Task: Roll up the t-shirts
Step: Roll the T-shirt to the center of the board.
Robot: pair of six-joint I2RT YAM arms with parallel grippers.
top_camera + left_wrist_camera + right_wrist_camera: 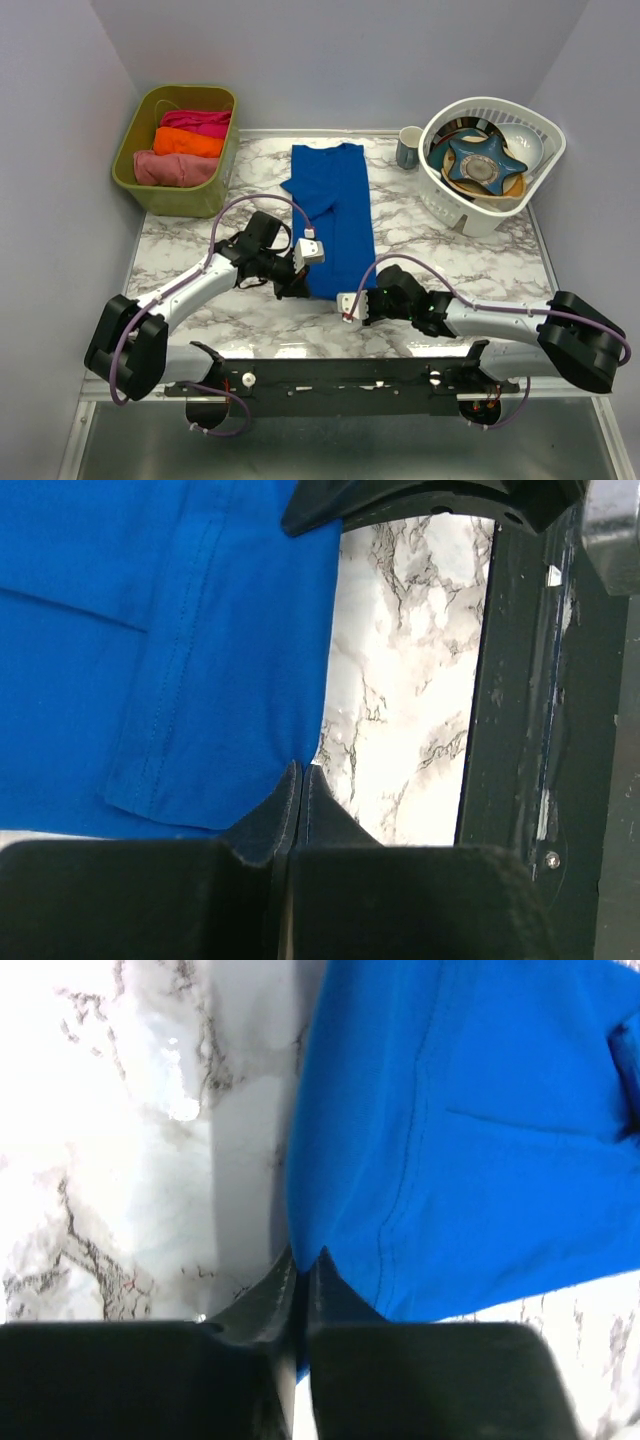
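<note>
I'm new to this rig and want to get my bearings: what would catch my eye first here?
A royal-blue t-shirt, folded into a long strip, lies down the middle of the marble table, with the left gripper and right gripper pinching its near corners. At the far left stands an olive bin of rolled cloths; at the far right, a white basket of dishes.

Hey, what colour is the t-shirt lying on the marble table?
The t-shirt is royal blue; the top external view shows it best.
</note>
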